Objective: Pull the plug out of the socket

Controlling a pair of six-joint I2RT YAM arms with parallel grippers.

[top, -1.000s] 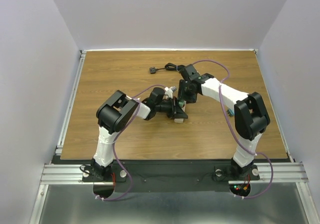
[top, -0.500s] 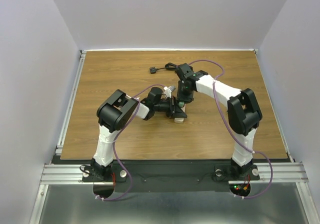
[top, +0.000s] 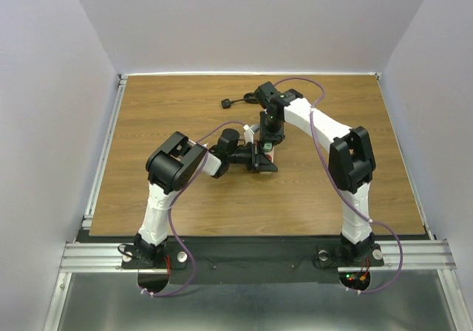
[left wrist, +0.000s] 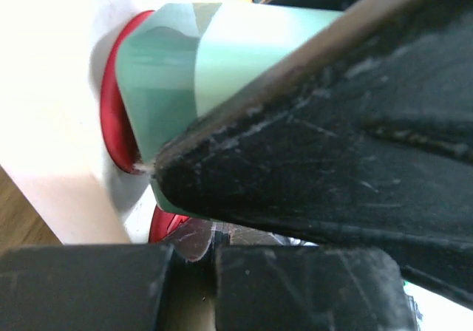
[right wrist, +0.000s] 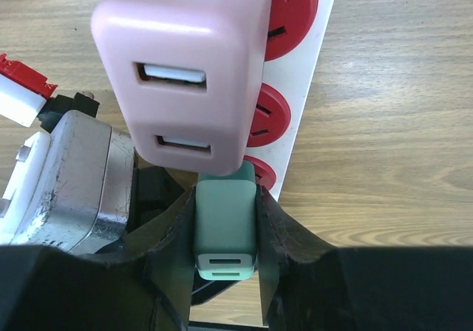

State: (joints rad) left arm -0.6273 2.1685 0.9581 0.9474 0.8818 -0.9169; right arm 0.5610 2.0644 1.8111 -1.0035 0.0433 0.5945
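The socket (right wrist: 310, 87), a white power strip with round red outlets, lies on the wooden table. A pink plug (right wrist: 185, 72) and a green plug (right wrist: 225, 227) stick out of it. My right gripper (right wrist: 225, 235) is shut on the green plug, one finger on each side. In the top view the right gripper (top: 267, 140) hangs over the strip, which is mostly hidden. My left gripper (top: 259, 157) rests shut against the strip's near end. The left wrist view shows the green plug (left wrist: 192, 65) seated in a red outlet (left wrist: 118, 117), with black fingers (left wrist: 310, 154) filling the frame.
The strip's thin black cord (top: 244, 100) runs to the far side and ends in a black plug (top: 225, 104). A metal part of the left gripper (right wrist: 74, 176) sits close beside the right fingers. White walls enclose the table.
My right arm has swung left and farther back, its gripper staying over the strip. The left gripper and the strip have shifted slightly away from the near edge.
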